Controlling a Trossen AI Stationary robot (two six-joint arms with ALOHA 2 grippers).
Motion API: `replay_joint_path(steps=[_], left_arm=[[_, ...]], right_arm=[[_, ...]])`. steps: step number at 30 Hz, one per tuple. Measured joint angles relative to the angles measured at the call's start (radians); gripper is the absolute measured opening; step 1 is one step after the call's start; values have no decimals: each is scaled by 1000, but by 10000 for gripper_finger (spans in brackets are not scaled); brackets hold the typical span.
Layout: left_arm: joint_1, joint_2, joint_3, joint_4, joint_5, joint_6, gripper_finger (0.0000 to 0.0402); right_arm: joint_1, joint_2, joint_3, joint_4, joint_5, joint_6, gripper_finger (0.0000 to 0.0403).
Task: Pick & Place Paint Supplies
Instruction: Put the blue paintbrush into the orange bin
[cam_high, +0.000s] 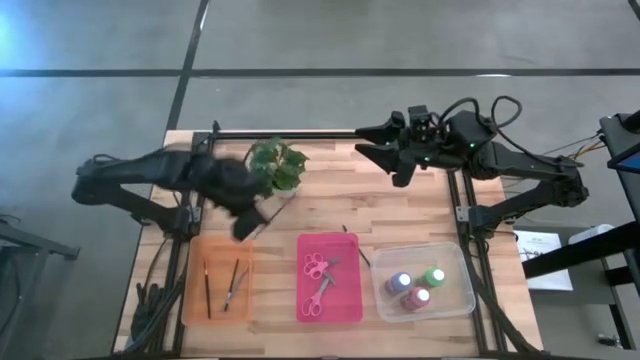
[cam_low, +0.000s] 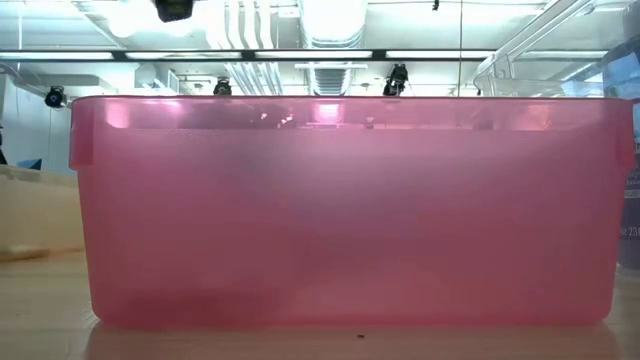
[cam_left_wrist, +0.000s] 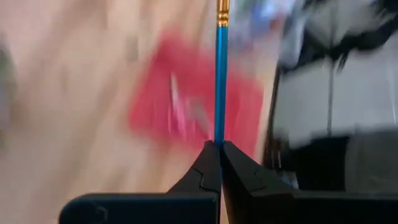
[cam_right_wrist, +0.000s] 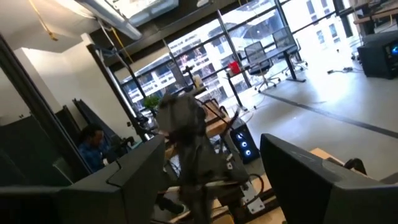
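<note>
No readable txt, labels, brands or nos. anywhere. Paint bottles (cam_high: 415, 287) in the clear bin (cam_high: 455, 262) at approx. 5 o'clock of the table: labels too small to make out. Sheet of paper (cam_high: 542, 258) on the floor, approx. 3 o'clock past the table edge: marks on it, not legible. Low view: a few faint chars on a blue thing (cam_low: 630, 215) at the 3 o'clock edge beside the pink bin (cam_low: 340, 210), can't be read w/ certainty. Wrist views: no signs or lettering legible.
</note>
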Motion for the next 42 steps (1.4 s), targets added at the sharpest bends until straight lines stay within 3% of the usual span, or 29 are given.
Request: replay_joint_path(steps=[4, 12, 16, 21, 28, 35, 42], left_arm=[[-179, -26, -2, -209, -14, -225, 0], [-518, -48, -155, -189, -86, -764, 0], [-636, -95, -316, -71, -122, -1083, 0], [-748, -168, -523, 126, -273, -1357, 0], [-777, -212, -706, 279, -293, -1452, 0], [-776, -217, -730, 300, -293, -1447, 1], [-776, -217, -730, 302, -293, -1445, 25]], right_arm=[[0, -11, 0, -2, 0, 1, 260], [1, -12, 0, -30, -3, 4, 260], [0, -12, 0, -31, -27, 21, 260], [0, -21, 0, -59, -28, 23, 260], [0, -36, -2, -95, -29, 38, 260], [0, -43, -2, -102, -27, 46, 260], [0, -40, -3, -105, -26, 48, 260]])
